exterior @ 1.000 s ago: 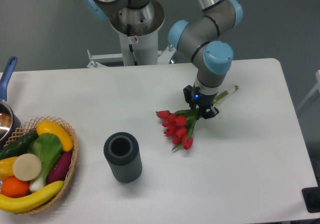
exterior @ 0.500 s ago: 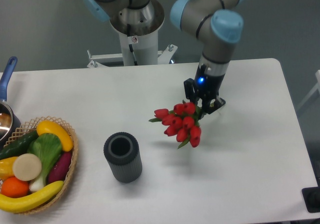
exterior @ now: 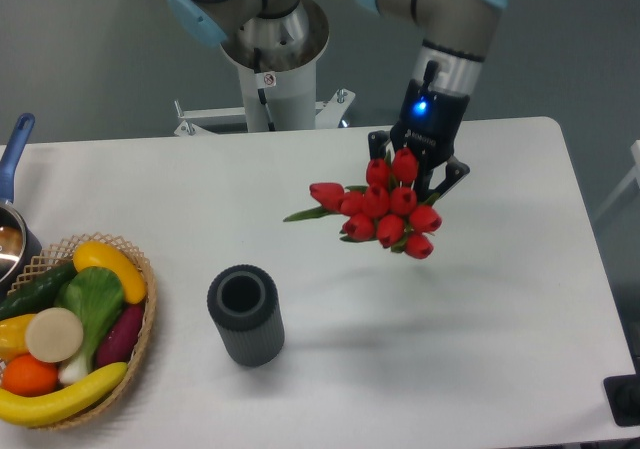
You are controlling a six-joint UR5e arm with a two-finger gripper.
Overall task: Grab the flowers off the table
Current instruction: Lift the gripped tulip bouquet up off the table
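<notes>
The flowers (exterior: 385,209), a bunch of red tulips with green leaves, hang in the air above the white table (exterior: 480,319), heads toward the camera. My gripper (exterior: 420,169) is shut on their stems from above, with the black fingers partly behind the blooms. The stems are mostly hidden by the tulip heads and the gripper. A faint shadow of the bunch lies on the table below.
A dark grey ribbed cylinder vase (exterior: 245,315) stands upright left of the flowers. A wicker basket of vegetables and fruit (exterior: 70,329) sits at the left edge, with a blue-handled pot (exterior: 12,219) behind it. The robot base (exterior: 270,49) stands behind the table.
The gripper has risen with the flowers held in it. The bunch has come off the table and tilted so that the heads face the camera.
</notes>
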